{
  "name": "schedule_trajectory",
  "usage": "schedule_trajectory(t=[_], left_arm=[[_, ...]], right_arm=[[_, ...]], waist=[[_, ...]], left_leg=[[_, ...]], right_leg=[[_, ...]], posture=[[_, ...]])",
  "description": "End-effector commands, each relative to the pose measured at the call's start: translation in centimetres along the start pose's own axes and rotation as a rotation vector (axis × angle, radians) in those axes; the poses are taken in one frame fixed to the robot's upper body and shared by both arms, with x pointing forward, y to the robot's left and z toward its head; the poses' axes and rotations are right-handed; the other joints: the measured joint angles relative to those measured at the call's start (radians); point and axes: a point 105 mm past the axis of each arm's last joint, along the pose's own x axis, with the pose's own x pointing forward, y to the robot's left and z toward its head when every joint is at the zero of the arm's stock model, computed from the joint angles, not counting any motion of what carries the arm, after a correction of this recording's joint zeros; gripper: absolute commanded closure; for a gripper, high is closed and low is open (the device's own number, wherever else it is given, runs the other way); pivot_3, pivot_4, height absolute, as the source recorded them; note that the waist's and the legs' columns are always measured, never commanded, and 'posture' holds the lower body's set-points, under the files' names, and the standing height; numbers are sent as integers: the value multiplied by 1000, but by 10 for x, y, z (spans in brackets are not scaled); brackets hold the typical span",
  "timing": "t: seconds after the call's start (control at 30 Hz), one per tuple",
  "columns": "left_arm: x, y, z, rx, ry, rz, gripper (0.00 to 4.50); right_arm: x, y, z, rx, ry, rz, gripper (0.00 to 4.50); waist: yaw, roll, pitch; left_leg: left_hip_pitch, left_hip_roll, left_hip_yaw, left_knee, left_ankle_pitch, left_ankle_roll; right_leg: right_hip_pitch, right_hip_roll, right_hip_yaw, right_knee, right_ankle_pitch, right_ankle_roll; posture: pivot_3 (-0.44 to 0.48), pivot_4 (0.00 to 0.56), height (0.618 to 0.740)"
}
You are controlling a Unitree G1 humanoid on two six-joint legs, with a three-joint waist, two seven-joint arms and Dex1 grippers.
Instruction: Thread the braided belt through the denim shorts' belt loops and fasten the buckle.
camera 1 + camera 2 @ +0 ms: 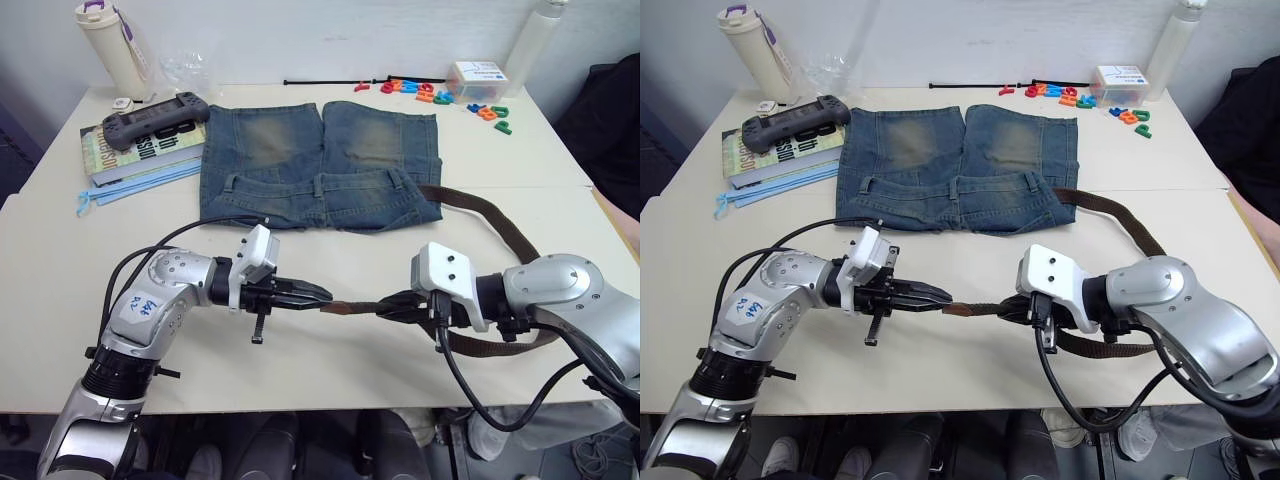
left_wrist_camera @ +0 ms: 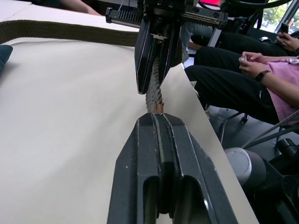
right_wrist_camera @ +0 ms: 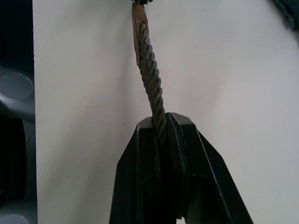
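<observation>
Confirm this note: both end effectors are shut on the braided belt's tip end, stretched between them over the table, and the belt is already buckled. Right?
Not quite. The left end effector and right end effector do pinch the braided belt, but it is not buckled: the left eye view shows it trailing loose from the denim shorts around the right arm.

Brown braided belt (image 1: 497, 222), faded blue denim shorts (image 1: 320, 165)

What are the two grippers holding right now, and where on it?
Both grip the braided belt: the left gripper pinches its leather tip, the right gripper clamps the strap just behind the tip.
</observation>
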Motion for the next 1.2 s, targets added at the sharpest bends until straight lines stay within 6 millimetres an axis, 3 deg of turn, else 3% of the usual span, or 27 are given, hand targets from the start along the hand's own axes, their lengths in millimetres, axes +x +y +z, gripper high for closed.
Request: schedule_trajectory(t=[0.03,0.17,0.27,0.43,0.6,0.87,1.0,1.13,1.2], left_arm=[[2,-3,-2,9,-1,-12,4491],[3,0,-3,-19,-27,8,4491],[5,5,-3,-69,-63,37,4500],[6,9,-4,-211,-144,76,4500],[7,6,-4,-313,-190,86,4500],[-10,-5,-9,-124,-56,8,4500],[-13,-6,-27,-24,51,-48,3088],[-3,-6,-50,29,106,-81,1319],[2,-6,-60,52,123,-91,193]], right_arm=[[-1,4,15,-63,-38,2,4500],[-2,1,20,-62,-65,-33,4500],[-6,-3,26,-55,-93,-71,3349],[-31,-10,41,-7,-178,-171,910],[-58,-4,46,79,-271,-227,910],[-39,14,30,106,-185,-217,910],[-30,17,22,105,-149,-202,871],[-26,19,17,103,-123,-196,871],[-25,20,18,102,-128,-194,871]], waist=[[0,0,0],[0,0,0],[0,0,0],[1,0,0],[3,0,0],[0,0,0],[2,0,0],[3,0,0],[3,0,0]], left_leg=[[0,0,0,0,0,0],[0,0,0,0,0,0],[0,0,0,0,0,0],[0,0,0,0,0,0],[0,0,0,0,0,0],[2,0,0,0,0,0],[2,0,0,0,0,1],[2,0,0,0,-1,2],[1,0,0,0,-1,3]], right_leg=[[0,0,0,0,0,0],[0,0,0,0,0,0],[0,0,0,0,0,0],[0,0,0,0,0,0],[1,0,0,0,0,0],[2,0,0,0,0,0],[3,0,0,-1,0,0],[4,0,-1,-3,1,1],[4,0,-1,-5,1,2]], posture=[[0,150,657],[0,150,657],[0,150,657],[0,150,657],[0,150,657],[0,150,657],[0,150,657],[0,150,657],[0,150,657]])
